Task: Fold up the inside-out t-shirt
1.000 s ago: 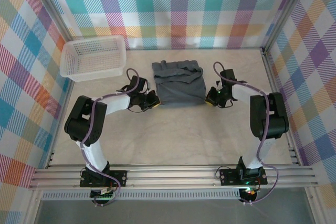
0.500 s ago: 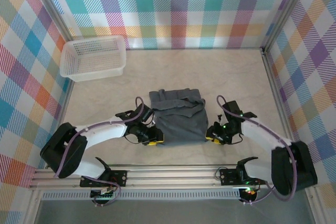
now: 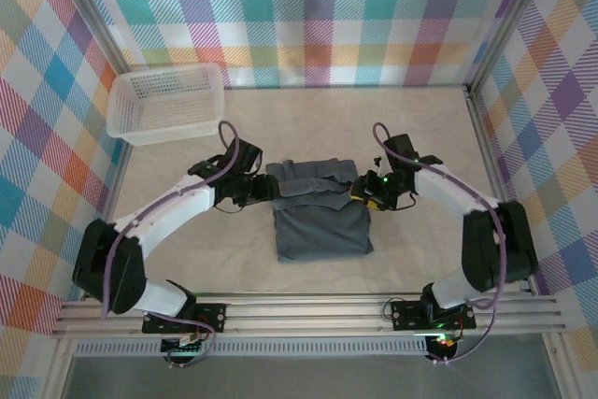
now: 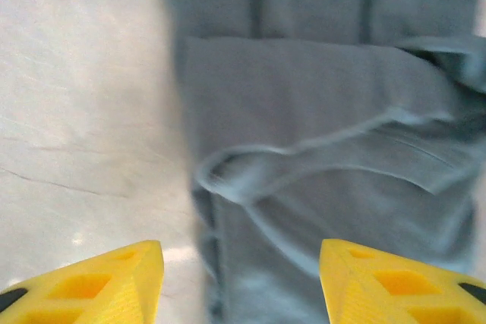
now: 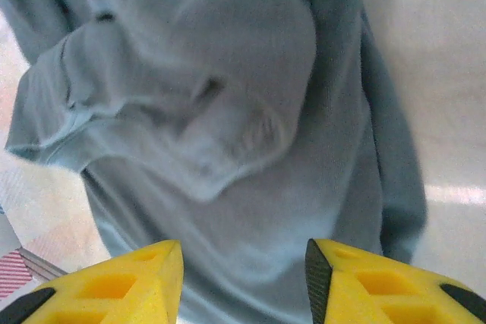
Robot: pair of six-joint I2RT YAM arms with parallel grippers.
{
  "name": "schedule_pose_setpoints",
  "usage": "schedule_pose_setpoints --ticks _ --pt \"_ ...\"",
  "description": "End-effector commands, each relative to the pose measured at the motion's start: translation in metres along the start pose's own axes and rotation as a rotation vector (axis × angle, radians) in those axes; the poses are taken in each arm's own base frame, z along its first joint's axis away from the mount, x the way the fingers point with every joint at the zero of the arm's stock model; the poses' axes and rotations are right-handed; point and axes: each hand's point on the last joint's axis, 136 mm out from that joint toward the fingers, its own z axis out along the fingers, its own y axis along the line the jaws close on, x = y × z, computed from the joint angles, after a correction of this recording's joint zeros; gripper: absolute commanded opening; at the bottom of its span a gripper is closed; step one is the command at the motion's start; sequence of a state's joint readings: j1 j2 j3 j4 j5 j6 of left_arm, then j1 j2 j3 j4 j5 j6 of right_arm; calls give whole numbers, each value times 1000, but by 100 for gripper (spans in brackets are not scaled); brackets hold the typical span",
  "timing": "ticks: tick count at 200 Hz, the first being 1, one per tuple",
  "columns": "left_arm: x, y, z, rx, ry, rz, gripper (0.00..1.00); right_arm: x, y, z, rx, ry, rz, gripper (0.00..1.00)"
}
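Closest to you, the t-shirt (image 3: 320, 231) lies mid-table (image 3: 430, 259), its near half a flat, fairly square block. Its far half is rumpled, with loose ridges and a folded flap lying across it.

The left gripper (image 3: 265, 190) sits at that far half's left edge, and the right gripper (image 3: 363, 195) at its right edge. In each wrist view the yellow fingers (image 4: 114, 278) stand partly apart with nothing between them. The cloth lies just ahead of them.

From this, the step looks like taking hold of the rumpled far part for the next fold. Set each pair of jaws over the edge so you catch every layer, not just the top ridge. Grip at matching spots on both sides and move the arms together, or the fold will likely skew. Try to leave the near block flat as you lift.

Farthest away, at the back left, the basket (image 3: 168, 105) stands well apart.
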State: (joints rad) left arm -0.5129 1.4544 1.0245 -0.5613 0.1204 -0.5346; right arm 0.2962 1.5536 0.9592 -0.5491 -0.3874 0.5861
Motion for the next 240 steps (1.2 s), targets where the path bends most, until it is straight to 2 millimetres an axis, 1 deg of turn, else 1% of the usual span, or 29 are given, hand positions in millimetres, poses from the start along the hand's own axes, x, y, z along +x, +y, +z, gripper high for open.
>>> schedule_pose_setpoints --ticks 1,5,13,29,43,54,59,72,82,87,97,107,115,125,137,140,146,162,174,187,198,203,212,214,227,240 --pt "-7 5 17 -14 17 50 56 -18 9 13 -30 0 -35 46" --pt "-6 5 21 -12 24 47 56 -21 9 15 -24 -2 -37 46" --pt "-5 6 30 -9 35 47 55 -26 8 19 -14 -5 -38 42" --pt "-5 4 42 14 41 35 53 -33 10 26 -17 -1 -29 32" --pt "-4 -2 47 57 39 18 49 -36 14 26 -31 -3 -22 22" --pt "-4 -5 50 82 34 5 46 -37 15 25 -31 -3 -21 19" --pt "-4 -6 51 88 34 0 44 -37 15 24 -29 -6 -23 19" --pt "-2 -5 54 92 37 -12 33 -36 14 24 -19 4 -25 19" --pt "0 -3 56 89 42 -20 27 -34 14 22 -12 14 -25 20" --pt "0 -4 56 90 43 -21 25 -34 14 21 -11 17 -25 24" --pt "1 -4 56 93 41 -24 24 -32 15 18 -9 19 -27 37" --pt "1 -4 56 95 41 -24 23 -33 17 16 -12 13 -32 37" --pt "1 -4 57 95 41 -26 22 -34 18 15 -16 5 -34 32" --pt "0 -5 58 103 38 -31 18 -35 19 17 -23 0 -31 21" --pt "-1 -7 58 114 41 -53 6 -38 20 20 -31 8 -21 8" --pt "-7 -12 58 138 20 -60 3 -38 21 21 -35 12 -19 5" --pt "-11 -17 56 169 14 -80 0 -40 24 22 -41 16 -14 1" --pt "-25 -25 50 244 -16 -159 0 -50 33 21 -82 6 26 0" --pt "-41 -22 45 263 -49 -211 0 -62 38 20 -114 -10 73 0" --pt "-57 -18 47 268 -67 -250 0 -79 34 21 -111 -32 139 0" --pt "-69 -17 51 271 -72 -257 0 -96 36 23 -127 -50 163 6" --pt "-74 -16 55 267 -75 -260 5 -103 36 26 -130 -51 172 10" --pt "-82 -13 62 257 -89 -264 14 -116 39 32 -144 -43 179 23" --pt "-84 -12 64 255 -94 -268 16 -118 39 33 -148 -37 180 25" --pt "-97 -1 76 246 -116 -312 20 -134 44 39 -155 -24 174 26" --pt "-113 15 85 243 -144 -378 24 -154 38 42 -131 -52 174 29"
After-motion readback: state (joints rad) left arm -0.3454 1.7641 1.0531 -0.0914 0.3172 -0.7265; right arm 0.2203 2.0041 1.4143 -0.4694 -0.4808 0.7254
